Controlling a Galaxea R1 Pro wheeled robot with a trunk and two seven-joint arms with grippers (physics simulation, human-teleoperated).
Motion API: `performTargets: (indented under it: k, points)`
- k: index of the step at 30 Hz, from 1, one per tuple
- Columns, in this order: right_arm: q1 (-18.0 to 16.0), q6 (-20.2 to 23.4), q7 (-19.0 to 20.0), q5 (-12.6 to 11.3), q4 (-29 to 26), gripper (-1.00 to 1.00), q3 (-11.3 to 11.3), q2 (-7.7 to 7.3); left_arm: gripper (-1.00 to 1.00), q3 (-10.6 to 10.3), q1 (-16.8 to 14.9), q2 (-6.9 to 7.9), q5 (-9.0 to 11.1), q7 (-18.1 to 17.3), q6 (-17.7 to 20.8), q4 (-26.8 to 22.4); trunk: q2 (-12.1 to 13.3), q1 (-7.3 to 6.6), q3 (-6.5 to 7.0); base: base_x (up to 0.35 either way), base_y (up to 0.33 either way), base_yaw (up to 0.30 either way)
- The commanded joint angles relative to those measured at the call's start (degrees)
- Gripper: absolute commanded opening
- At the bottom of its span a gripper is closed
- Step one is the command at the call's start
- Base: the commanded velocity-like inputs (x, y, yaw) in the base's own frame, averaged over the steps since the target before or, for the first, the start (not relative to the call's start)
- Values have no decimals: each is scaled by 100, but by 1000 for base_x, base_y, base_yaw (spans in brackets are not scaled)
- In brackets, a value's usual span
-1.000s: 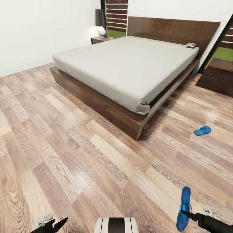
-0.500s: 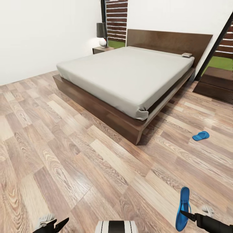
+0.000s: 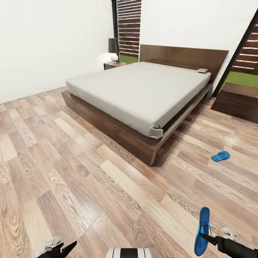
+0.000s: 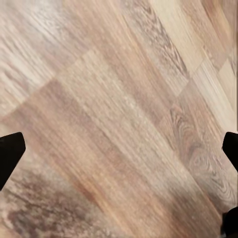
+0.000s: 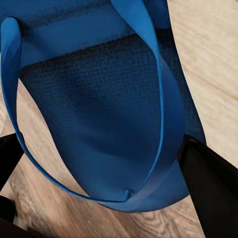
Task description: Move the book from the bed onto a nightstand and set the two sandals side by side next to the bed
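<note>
Right end effector [image 3: 209, 239] clamps a bright blue sandal [image 3: 202, 231] on edge; left end effector [image 3: 66, 247] gapes.

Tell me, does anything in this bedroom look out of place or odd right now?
Yes. One blue sandal lies alone on the floor off the bed corner, while its mate hangs upright in the right gripper. A book sits on the mattress near the headboard.

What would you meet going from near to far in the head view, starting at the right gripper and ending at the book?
Right gripper holding one sandal → second sandal on the floor → bed → book by the headboard.
</note>
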Motion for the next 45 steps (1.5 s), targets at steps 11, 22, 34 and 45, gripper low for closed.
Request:
performTargets:
  k: [11,22,34,45]
  points:
    - [-6,61,36,37,-3,-100,-46,4,100,3,-1,-58,43,-3,53,-1,13,-29,241,0,0,0]
    - [-6,61,36,37,-5,-100,-46,4,100,0,-1,-63,52,7,56,0,28,-57,484,0,0,0]
    - [-6,62,36,37,-5,-100,-46,4,100,-6,-1,-63,52,7,55,5,44,-88,750,0,0,0]
    - [-6,62,36,37,-5,-100,-46,4,100,-175,-1,-63,52,16,57,7,59,-117,994,0,0,0]
